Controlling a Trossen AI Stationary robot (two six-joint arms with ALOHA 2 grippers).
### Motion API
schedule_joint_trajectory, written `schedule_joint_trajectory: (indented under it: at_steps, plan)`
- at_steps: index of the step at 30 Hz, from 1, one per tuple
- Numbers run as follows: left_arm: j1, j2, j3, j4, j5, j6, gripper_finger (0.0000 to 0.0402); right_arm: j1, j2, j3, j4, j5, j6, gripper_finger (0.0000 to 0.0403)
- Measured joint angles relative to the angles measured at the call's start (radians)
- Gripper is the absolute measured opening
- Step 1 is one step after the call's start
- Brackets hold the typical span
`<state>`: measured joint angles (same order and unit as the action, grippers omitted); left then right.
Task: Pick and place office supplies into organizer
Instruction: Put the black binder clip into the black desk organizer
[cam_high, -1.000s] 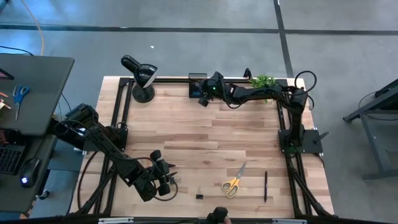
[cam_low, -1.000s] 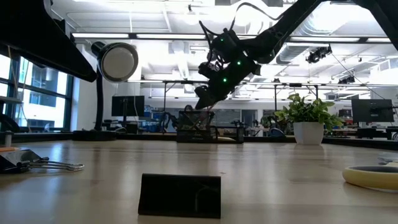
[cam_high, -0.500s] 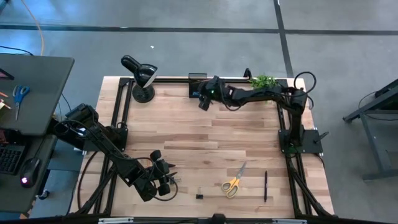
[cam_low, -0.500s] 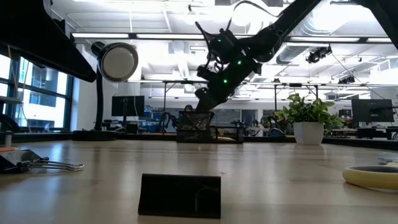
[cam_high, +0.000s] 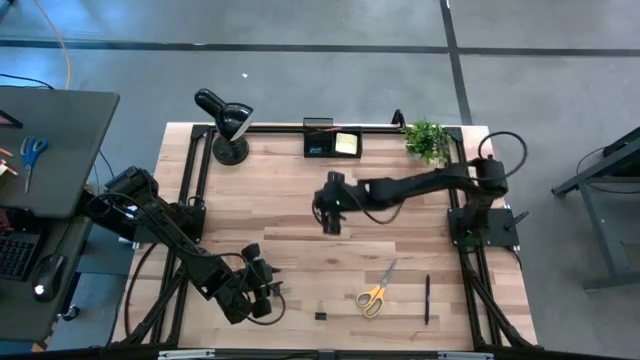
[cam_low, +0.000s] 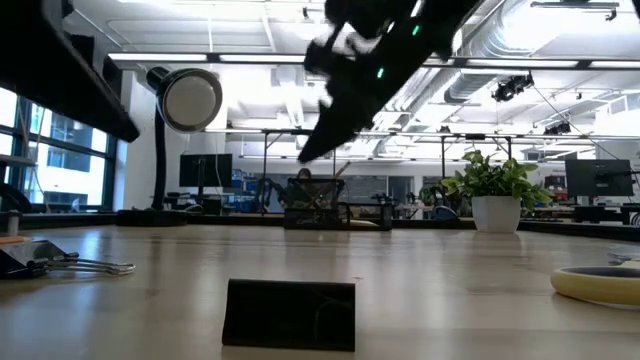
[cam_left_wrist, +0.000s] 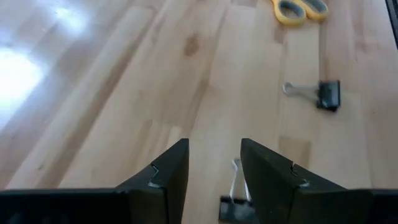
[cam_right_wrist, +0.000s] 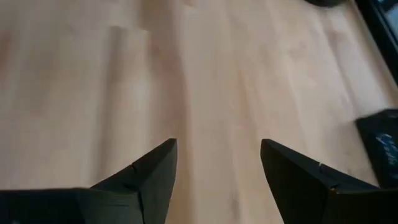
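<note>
The right gripper's (cam_right_wrist: 214, 180) jaws stand part open and hold nothing, hanging over bare wood at the middle of the counter (cam_high: 300, 220); the left gripper (cam_left_wrist: 214, 171) sits low at the near left edge with its jaws part open on either side of the wire handles of a black binder clip (cam_left_wrist: 235, 202) that lies on the wood, not clamped. The organizer (cam_high: 333, 143) stands at the far edge of the counter with a yellow sticky-note pad (cam_high: 347, 143) in its right compartment. Left on the wood near the front are a second binder clip (cam_high: 321, 315), the yellow-handled scissors (cam_high: 376, 292) and a black pen (cam_high: 427, 299), all well apart from the organizer. Likely risks from here: the left jaws could close on the thin wire handles only, letting the clip swing or slip out on the long carry, and the flat scissors and slim pen give little to grip. The counter is pale wood planking in a black metal frame, carrying a black desk lamp (cam_high: 228, 125) and a small potted plant (cam_high: 426, 137) at its far side. Beyond is grey floor, and the level view shows a bright open workshop with ceiling lights
</note>
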<state>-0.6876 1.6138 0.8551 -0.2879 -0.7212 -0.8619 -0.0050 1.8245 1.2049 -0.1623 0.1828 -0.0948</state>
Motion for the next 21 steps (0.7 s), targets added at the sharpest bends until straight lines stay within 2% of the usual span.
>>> schedule_joint_trajectory:
  at_steps: [4,9,21]
  plan:
    - [0.000,0.000,0.000,0.001,0.107,0.065,0.0134,0.079,-0.053,-0.004,-0.061,0.005,0.035,0.0229]
    - [0.000,0.000,0.000,0.007,0.165,0.083,0.0147,0.151,-0.075,-0.050,-0.082,0.034,0.045,0.0227]
    - [0.000,0.068,0.000,0.027,0.238,0.019,0.0314,0.258,-0.076,-0.237,0.117,0.068,0.099,0.0222]
